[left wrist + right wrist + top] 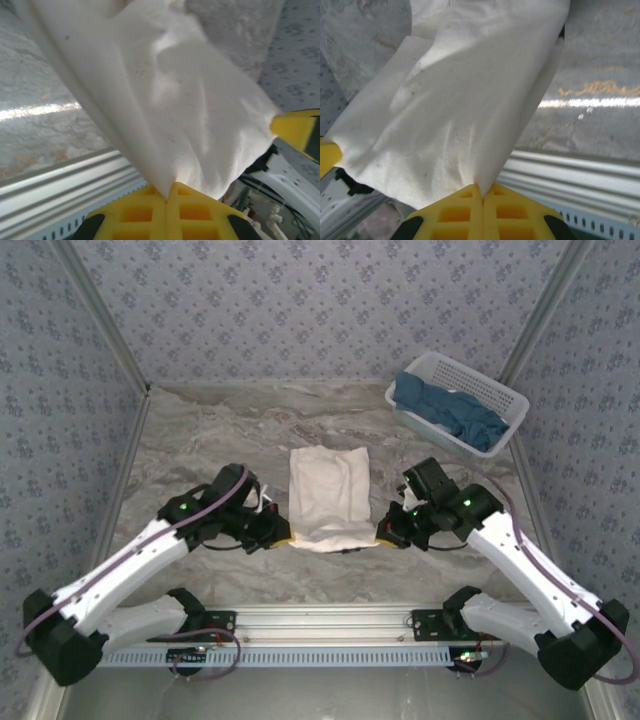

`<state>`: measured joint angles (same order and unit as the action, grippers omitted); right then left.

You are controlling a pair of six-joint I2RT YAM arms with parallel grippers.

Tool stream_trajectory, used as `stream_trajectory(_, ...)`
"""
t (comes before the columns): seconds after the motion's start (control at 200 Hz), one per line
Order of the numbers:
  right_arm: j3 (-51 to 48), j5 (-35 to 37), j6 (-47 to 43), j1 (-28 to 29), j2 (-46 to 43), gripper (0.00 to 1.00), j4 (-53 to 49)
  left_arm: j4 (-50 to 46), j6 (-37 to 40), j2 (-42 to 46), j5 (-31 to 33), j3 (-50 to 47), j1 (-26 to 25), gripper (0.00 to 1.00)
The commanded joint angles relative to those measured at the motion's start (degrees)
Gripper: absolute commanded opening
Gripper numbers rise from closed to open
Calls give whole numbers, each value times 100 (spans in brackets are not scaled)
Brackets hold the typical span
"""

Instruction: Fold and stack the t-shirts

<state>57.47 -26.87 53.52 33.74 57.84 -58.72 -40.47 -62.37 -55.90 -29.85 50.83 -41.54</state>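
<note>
**A:** What sits around the work?

**B:** A white lattice basket (440, 365) at two o'clock on the table (200, 440). The teal-blue t-shirts (450, 412) are heaped inside it, well apart from both arms. A metal rail (330, 625) runs along the six o'clock edge, between the arm bases.

**A:** And the cream-white t-shirt (328, 495)?

**B:** It is mid-table, folded to a tall, narrow panel. Its long sides run from twelve to six o'clock.

**A:** The claws?

**B:** The left claw (283, 538) is clenched on the shirt's seven o'clock corner. Its wrist camera shows the yellow fingers (145, 212) pressed together with cloth pinched in the seam. The right claw (385, 536) is clamped the same way on the five o'clock corner. The near hem is raised well off the table.

**A:** Arm poses?

**B:** Both are bent at the elbow, with the forearms well above the table. The left wrist points toward three o'clock and the right toward nine, so they face each other across the hem.
</note>
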Motion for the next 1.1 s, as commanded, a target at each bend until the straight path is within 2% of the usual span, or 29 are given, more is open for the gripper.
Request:
stream_trajectory(0.0,563,-229,457,6,39,0,-512,-110,-789,286,257,178,36,0)
stream_trajectory(0.195,1433,-211,72,-442,985,0,-688,-107,-891,-457,370,823,415,0)
stream_trajectory(0.44,2082,-287,-173,-1054,2301,0,-76,127,-807,-1809,271,1564,1203,0)
stream_trajectory(0.585,2656,-266,-405,-1436,3361,0,318,54,-484,-3026,135,2245,1601,0)
stream_trajectory(0.729,3513,-405,-823,-1685,4843,0,553,385,-267,-4591,-106,3069,1896,0)
stream_trajectory(0.764,3728,-361,-899,-1728,5204,9,587,263,-135,-4972,-63,3383,1957,4)
stream_trajectory(0.829,4226,-167,-1056,-1813,5826,32,546,196,67,-5632,5,3908,2076,22)
stream_trajectory(0.874,4540,-32,-1205,-1874,6162,41,562,-35,187,-5972,87,4244,2162,28)
stream_trajectory(0.974,4930,270,-1379,-1892,6337,52,678,-587,548,-6211,623,4969,2223,41)
stream_trajectory(1.099,4692,805,-1576,-1855,5790,56,751,-813,646,-5599,1158,4701,2063,42)
